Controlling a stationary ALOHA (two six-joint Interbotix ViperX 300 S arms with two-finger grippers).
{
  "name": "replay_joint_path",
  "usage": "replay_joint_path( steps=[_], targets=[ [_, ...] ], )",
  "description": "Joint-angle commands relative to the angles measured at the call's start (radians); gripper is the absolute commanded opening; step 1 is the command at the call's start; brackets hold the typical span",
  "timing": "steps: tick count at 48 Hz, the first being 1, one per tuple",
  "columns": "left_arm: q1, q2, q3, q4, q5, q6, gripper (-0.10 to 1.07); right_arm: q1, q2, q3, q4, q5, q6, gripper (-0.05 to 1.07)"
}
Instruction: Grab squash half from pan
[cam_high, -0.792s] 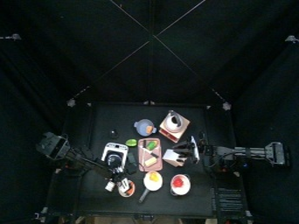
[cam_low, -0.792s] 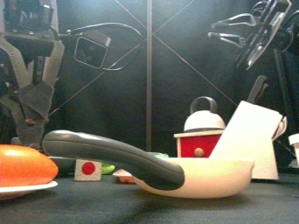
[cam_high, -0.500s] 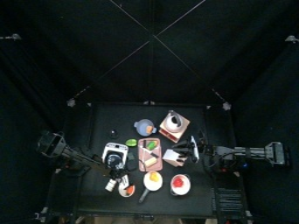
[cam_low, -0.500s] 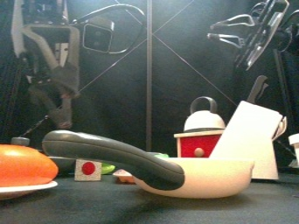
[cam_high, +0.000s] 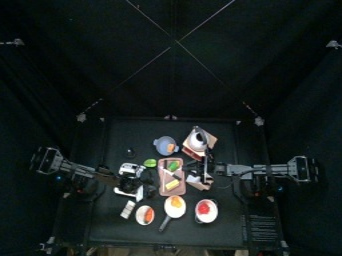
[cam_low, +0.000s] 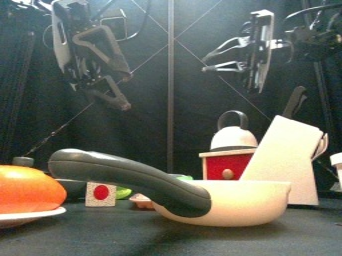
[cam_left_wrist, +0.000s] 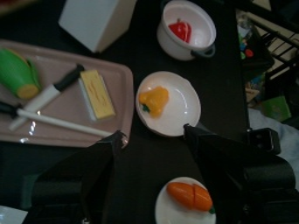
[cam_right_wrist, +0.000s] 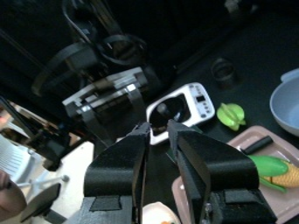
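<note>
Squash half (cam_left_wrist: 153, 98) lay in the pale-rimmed pan (cam_left_wrist: 184, 121), near the table's front edge, between a plate (cam_left_wrist: 163, 199) holding an orange piece on its left and the white bowl (cam_left_wrist: 201, 39) with red contents on its right. Both arms hung above, apart from it. The left gripper (cam_left_wrist: 156, 144) stood spread and empty; the right gripper (cam_right_wrist: 158, 140) was likewise parted, pinching nothing.

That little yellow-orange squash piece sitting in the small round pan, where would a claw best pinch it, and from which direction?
Probably from straight above. The small yellow-orange squash half lies low near the far side of the small round pale-rimmed pan, whose rim would block a sideways approach. The jaws could close across its narrower width, on its two rounded flanks. The pan's thin dark handle juts out to one side, so descending vertically avoids it.
</note>
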Motion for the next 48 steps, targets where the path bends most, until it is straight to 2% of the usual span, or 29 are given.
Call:
replay_joint_path(
  steps=[1,9,20,24,36,43,48],
  targets=[
    [0.025,-0.083,0.003,0.091,-0.017,0.002,0.93,0.023,0.025,-0.104,0.018,0.169,0.005,0.66],
    [0.054,-0.221,0.057,0.189,-0.015,-0.002,0.93,0.081,0.041,-0.216,0.087,0.431,0.003,0.66],
    [0.075,-0.403,0.186,0.198,-0.017,-0.005,0.93,0.129,0.067,-0.275,0.222,0.448,0.005,0.66],
    [0.084,-0.445,0.213,0.190,-0.021,-0.003,0.93,0.133,0.092,-0.307,0.276,0.465,0.005,0.66],
    [0.087,-0.486,0.242,0.176,-0.025,-0.005,0.93,0.135,0.175,-0.430,0.344,0.655,0.005,0.66],
    [0.087,-0.485,0.249,0.164,-0.025,-0.005,0.93,0.161,0.250,-0.466,0.321,0.729,-0.002,0.66],
    [0.087,-0.486,0.256,0.152,-0.021,-0.003,0.93,0.204,0.291,-0.482,0.249,0.759,-0.014,0.66]
  ],
)
